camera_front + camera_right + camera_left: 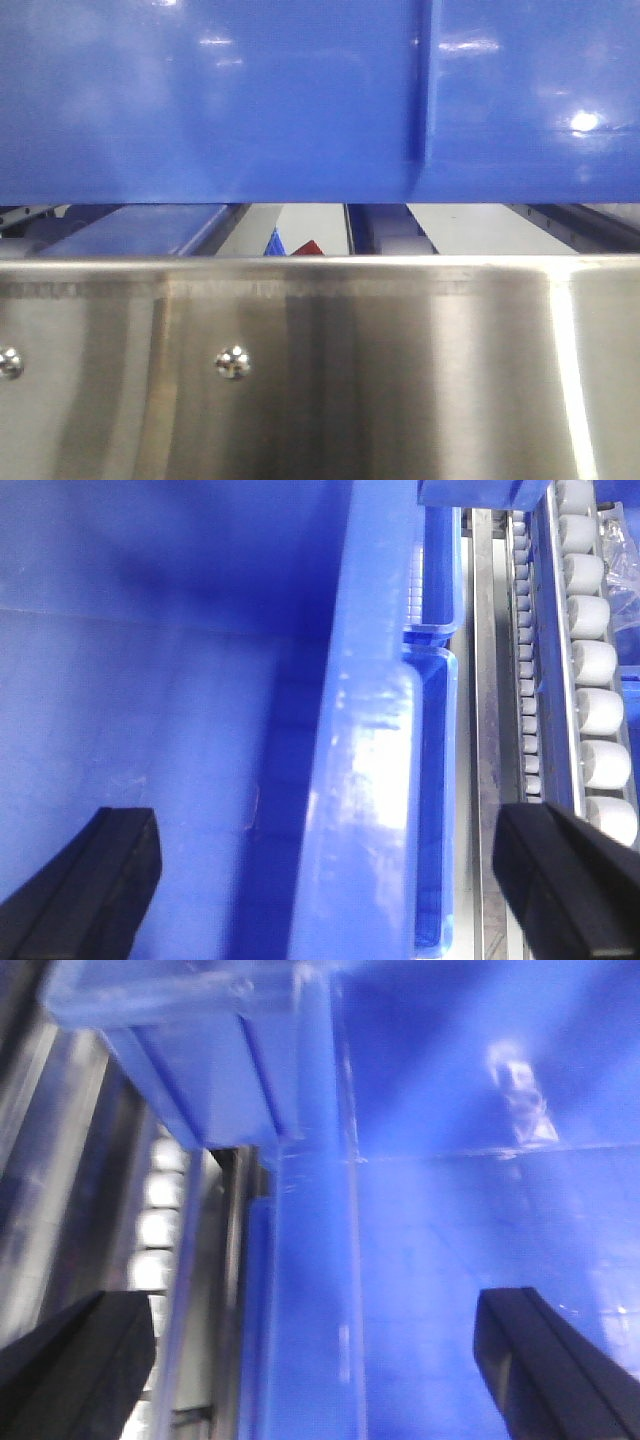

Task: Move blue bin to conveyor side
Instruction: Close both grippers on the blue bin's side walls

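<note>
Front view: blue bin [210, 100] fills upper half, above steel panel [400, 370]. My left claw [310, 1345] and right claw [330, 855] both spread open, each straddling bin wall. Bare blue floor inside. White rollers [590, 660] beside rim.

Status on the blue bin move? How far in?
Done: left gripper and right gripper each straddle a wall of the blue bin. In hand: nothing yet; both jaws are open, not clamped. Remaining: close, carry the bin to the conveyor; no belt is in view, only rollers beside the bin.
</note>
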Controlling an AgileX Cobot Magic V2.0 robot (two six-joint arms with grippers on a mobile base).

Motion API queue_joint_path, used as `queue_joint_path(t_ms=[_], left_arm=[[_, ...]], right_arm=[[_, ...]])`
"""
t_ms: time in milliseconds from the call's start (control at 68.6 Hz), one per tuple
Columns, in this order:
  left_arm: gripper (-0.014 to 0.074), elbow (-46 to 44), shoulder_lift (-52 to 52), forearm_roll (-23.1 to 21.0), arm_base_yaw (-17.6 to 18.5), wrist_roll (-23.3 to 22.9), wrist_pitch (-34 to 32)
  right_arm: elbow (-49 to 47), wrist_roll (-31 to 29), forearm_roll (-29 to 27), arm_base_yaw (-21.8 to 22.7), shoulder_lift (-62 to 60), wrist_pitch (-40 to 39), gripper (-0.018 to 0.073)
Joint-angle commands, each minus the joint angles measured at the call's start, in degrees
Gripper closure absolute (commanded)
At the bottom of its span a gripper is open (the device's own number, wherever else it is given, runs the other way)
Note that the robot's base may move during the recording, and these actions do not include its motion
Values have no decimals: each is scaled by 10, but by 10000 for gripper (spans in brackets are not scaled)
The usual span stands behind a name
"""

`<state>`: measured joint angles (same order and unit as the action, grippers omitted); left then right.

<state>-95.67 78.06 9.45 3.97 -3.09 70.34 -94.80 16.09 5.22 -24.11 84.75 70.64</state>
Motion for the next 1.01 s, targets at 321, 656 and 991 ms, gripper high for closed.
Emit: queue_joint_path(t_ms=[321,656,991], left_arm=[[48,-5,24,-88,-60,55,-4],[48,-3,52,-86,-60,59,-4],[48,17,52,-66,-60,59,-4]], right_arm=[[-6,0,11,1,0,-7,0],[-6,0,11,1,0,-7,0],[-5,0,11,1,5,-7,0]])
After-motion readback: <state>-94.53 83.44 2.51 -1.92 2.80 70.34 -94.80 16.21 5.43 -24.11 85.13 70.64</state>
